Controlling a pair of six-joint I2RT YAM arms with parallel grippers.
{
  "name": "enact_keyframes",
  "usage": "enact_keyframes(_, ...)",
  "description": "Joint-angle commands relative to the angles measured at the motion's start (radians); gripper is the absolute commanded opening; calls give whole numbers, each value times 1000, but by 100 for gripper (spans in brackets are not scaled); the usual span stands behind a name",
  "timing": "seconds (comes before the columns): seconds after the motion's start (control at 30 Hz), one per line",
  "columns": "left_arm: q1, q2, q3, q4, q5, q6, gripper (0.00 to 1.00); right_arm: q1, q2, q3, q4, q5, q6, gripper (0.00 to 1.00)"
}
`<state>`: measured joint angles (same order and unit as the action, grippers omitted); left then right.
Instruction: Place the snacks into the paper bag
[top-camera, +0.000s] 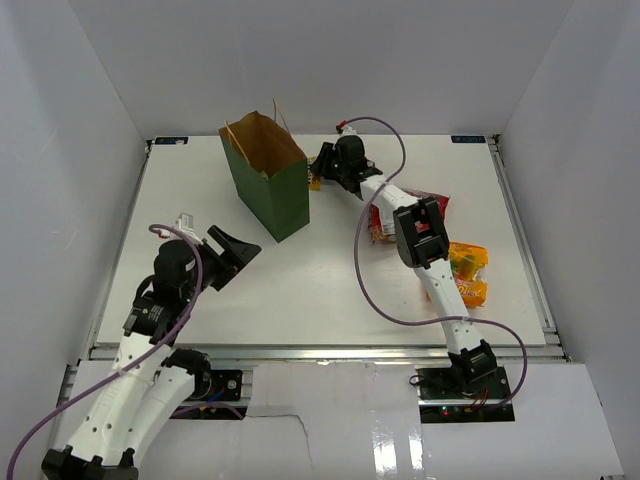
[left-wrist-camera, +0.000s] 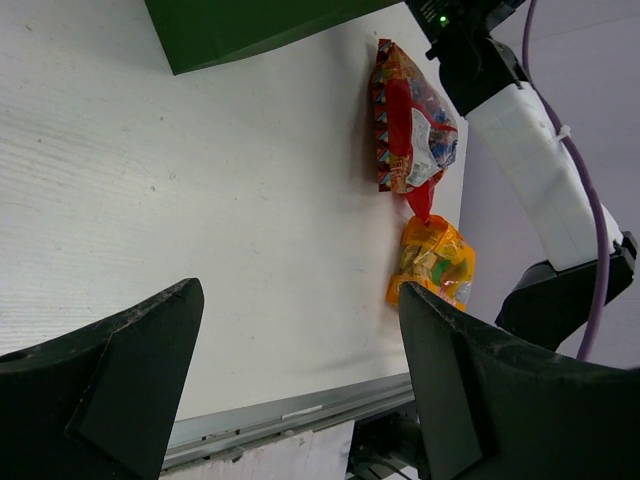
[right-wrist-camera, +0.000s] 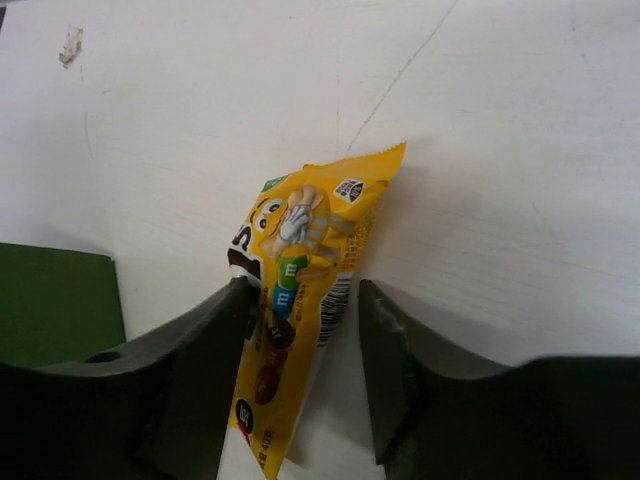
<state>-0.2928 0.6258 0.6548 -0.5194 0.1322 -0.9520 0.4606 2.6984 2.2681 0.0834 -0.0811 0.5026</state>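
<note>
The dark green paper bag (top-camera: 270, 185) stands open-topped at the back middle of the table. Just right of it, my right gripper (right-wrist-camera: 303, 345) straddles a yellow snack packet (right-wrist-camera: 300, 270) lying on the table. The left finger touches the packet and a gap shows at the right finger, so the jaws are still closing. A large red snack bag (left-wrist-camera: 410, 125) and an orange one (left-wrist-camera: 435, 260) lie along the right side, partly under the right arm in the top view. My left gripper (top-camera: 235, 255) hovers open and empty at the near left.
The bag's green wall (right-wrist-camera: 55, 300) is close on the left of the right gripper. The right arm (top-camera: 420, 235) stretches over the red bag (top-camera: 432, 203) and beside the orange bag (top-camera: 470, 272). White enclosure walls surround the table; a metal rail (left-wrist-camera: 290, 415) edges its front.
</note>
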Motion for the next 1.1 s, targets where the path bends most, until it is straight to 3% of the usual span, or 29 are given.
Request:
enact_keyframes(0.0, -2, -40, 43, -14, -3, -14, 90, 6, -9, -45, 38, 3, 11, 43)
enact_keyframes(0.2, -3, -52, 49, -13, -14, -16, 90, -8, -99, -142, 72, -141, -41, 18)
enact_keyframes(0.3, -3, -57, 45, 2, -14, -8, 90, -40, -184, -205, 93, -232, -91, 11)
enact_keyframes(0.53, -3, -67, 22, 67, 3, 41, 90, -155, -415, -339, 141, -609, -260, 8)
enact_keyframes(0.63, -2, -64, 17, 93, 20, 70, 90, -168, -595, -401, 142, -676, -355, 8)
enact_keyframes(0.8, -2, -74, 17, 114, 32, 111, 90, -142, -779, -479, 105, -740, -493, 8)
enact_keyframes(1.07, -3, -119, 12, 111, 49, 141, 90, 73, -911, -406, -17, -663, -659, 8)
